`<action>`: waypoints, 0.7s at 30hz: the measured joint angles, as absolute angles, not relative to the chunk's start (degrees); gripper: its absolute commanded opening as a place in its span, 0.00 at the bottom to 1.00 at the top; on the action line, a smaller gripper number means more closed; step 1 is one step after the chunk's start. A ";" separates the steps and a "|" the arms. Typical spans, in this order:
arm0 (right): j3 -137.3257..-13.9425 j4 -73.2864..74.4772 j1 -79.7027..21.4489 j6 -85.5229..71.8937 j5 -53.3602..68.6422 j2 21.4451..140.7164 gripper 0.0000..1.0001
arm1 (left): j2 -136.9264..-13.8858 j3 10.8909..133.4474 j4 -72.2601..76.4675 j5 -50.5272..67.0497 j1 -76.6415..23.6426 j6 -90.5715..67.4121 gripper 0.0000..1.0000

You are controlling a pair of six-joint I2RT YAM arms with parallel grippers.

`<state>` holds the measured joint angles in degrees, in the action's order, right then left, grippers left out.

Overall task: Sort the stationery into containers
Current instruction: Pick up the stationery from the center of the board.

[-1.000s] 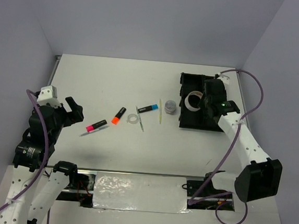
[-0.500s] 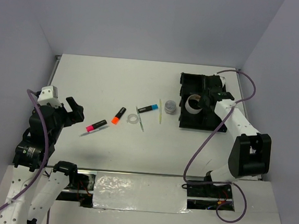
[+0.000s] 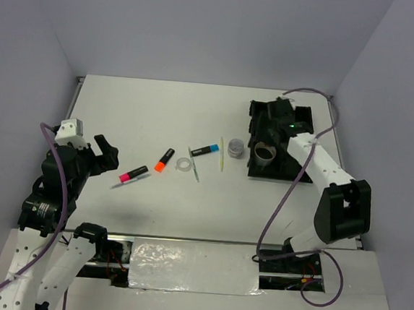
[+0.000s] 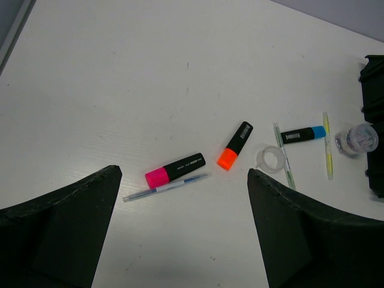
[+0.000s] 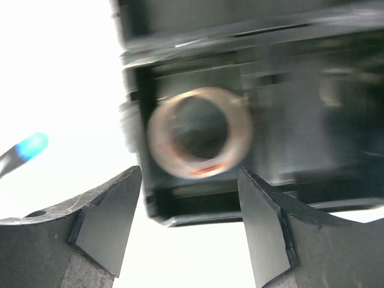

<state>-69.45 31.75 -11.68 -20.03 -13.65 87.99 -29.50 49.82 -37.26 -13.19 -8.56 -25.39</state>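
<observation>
Several stationery items lie in a row on the white table: a pink marker [image 3: 133,173] [image 4: 174,170], an orange marker [image 3: 164,159] [image 4: 235,146], a small tape ring [image 3: 184,165] [image 4: 270,159], a blue marker [image 3: 204,150] [image 4: 303,134], a clear pot [image 3: 236,149] [image 4: 357,138] and thin pale sticks [image 3: 222,153] [image 4: 327,145]. A wide tape roll [image 3: 265,154] [image 5: 159,135] lies in the black tray [image 3: 285,175] [image 5: 198,210], in its near-left compartment. My right gripper [image 3: 271,128] [image 5: 189,174] hangs open above that roll, holding nothing. My left gripper [image 3: 98,153] [image 4: 183,170] is open, left of the pink marker.
A thin blue pen [image 3: 131,181] [image 4: 166,186] lies right beside the pink marker. A greenish stick [image 4: 284,156] rests against the small tape ring. The tray sits near the table's right edge, the pot just off its left wall. Grey walls surround the table.
My right gripper has opened and let go of the wide tape roll, which now lies in the tray. The right arm moved slightly sideways and down above the tray. The left arm barely moved.
</observation>
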 measured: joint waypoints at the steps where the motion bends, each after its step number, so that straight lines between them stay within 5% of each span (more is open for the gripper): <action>1: -69.49 31.77 -14.06 -19.94 -13.85 87.85 0.71 | -29.50 49.82 -37.23 -13.19 -8.56 -25.39 0.99; 5: -72.66 32.12 -28.86 -19.27 -13.91 88.75 0.53 | -29.50 49.82 -37.26 -13.19 -8.58 -25.39 0.99; 11: -79.15 30.33 -43.35 -16.16 -10.09 95.66 0.52 | -29.54 49.82 -37.26 -13.19 -8.73 -25.36 0.99; 21: -94.02 33.10 -50.39 -7.92 -6.46 115.42 0.52 | -29.80 49.82 -37.26 -13.19 -8.84 -25.39 0.99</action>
<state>-94.02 33.10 -50.39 -7.92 -6.46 115.42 -29.80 49.82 -37.26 -13.19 -8.84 -25.39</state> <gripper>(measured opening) 0.518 0.994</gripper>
